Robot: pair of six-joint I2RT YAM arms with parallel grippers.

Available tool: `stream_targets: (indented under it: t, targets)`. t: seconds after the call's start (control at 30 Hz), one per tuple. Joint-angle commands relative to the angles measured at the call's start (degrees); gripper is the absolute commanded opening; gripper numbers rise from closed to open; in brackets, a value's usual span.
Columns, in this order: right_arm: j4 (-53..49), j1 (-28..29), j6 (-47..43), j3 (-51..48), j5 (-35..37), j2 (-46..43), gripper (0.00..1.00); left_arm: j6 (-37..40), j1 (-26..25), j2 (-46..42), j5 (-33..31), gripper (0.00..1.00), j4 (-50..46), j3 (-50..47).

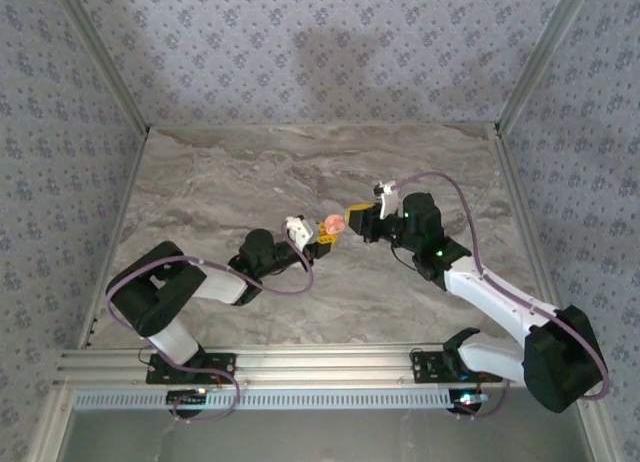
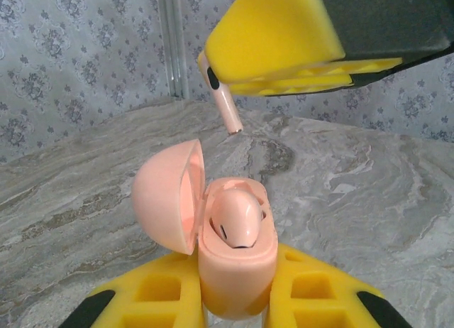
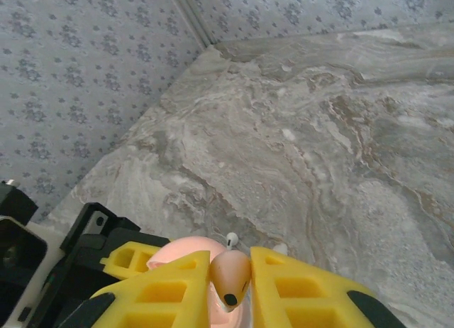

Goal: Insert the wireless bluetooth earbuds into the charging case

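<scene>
Arms (image 1: 195,282) inward; left end effector (image 1: 322,242), charging case (image 2: 237,282); right end effector (image 1: 347,222), earbud (image 3: 230,275).

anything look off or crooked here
Nothing spilled or damaged. The case, lid open, is held in the left tool with one earbud seated. The only slight oddity: the second earbud, pinched in the right tool, is apart from the case and at a slight slant to it.

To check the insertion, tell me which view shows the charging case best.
Left wrist: the charging case faces the camera, lid open, one earbud seated inside. Top external shows it as a tiny pink blob; right wrist, a pink sliver behind the yellow fingers.
</scene>
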Motion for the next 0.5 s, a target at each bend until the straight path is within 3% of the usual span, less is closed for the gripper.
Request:
stream_targets:
  t: [0.0, 0.47]
  targets:
    - [5.1, 0.5, 1.0, -1.0, -1.5, -0.8, 0.20, -1.5, -0.3, 0.5, -0.4, 0.17, 3.9, 1.7]
    - [5.2, 1.2, 1.1, -0.2, -4.1, 2.0, 0.20, -1.8, -0.3, -0.5, -0.9, 0.17, 4.6, 2.1]
